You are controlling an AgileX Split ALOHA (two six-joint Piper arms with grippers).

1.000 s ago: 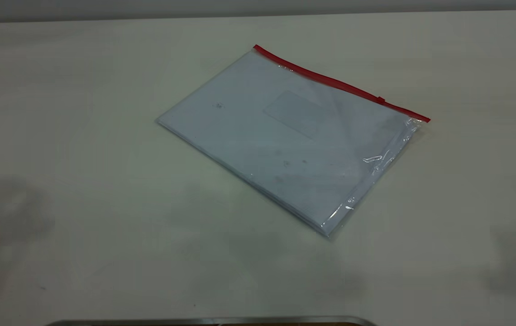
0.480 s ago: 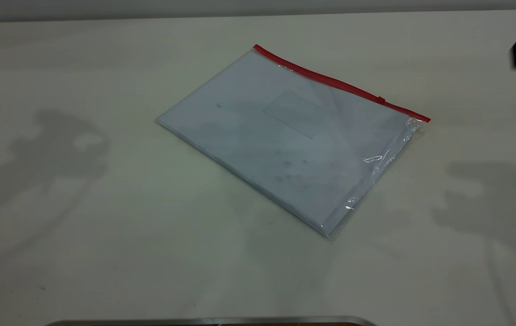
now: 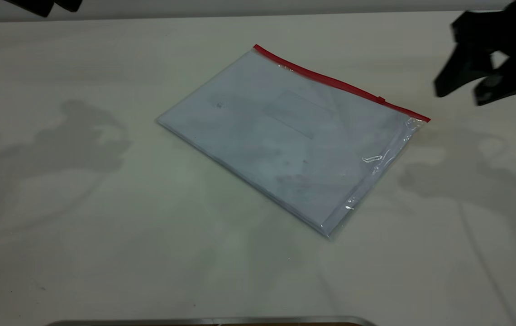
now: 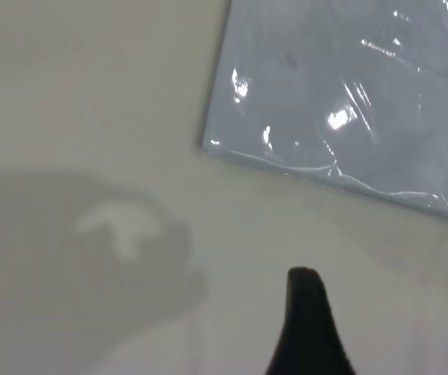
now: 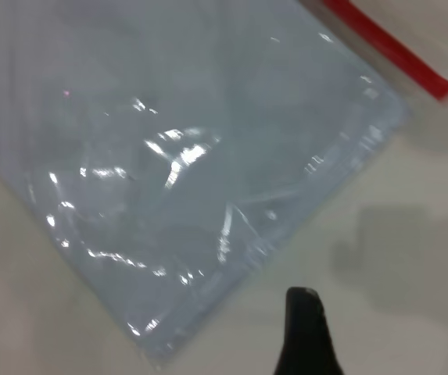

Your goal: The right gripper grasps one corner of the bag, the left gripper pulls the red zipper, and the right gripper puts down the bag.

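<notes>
While the bag (image 3: 285, 136) lies flat at the middle of the table (image 3: 104, 226), its red zipper (image 3: 339, 83) along the far edge, the right pincer (image 3: 459, 93) hangs above the table off the zipper's right-hand end, fingers apart and touching nothing. Only the left pincer (image 3: 50, 7) tips show at the far left corner; whether they are parted cannot be told.

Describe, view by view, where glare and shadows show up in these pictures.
Exterior view: soft arm shadows fall on the table either side of the bag, small glints along its right edge. Left wrist view: white glare patches on the plastic, a grey gripper-shaped shadow on the table. Right wrist view: streaky highlights across the crinkled plastic, a faint shadow beside the red zipper end.
</notes>
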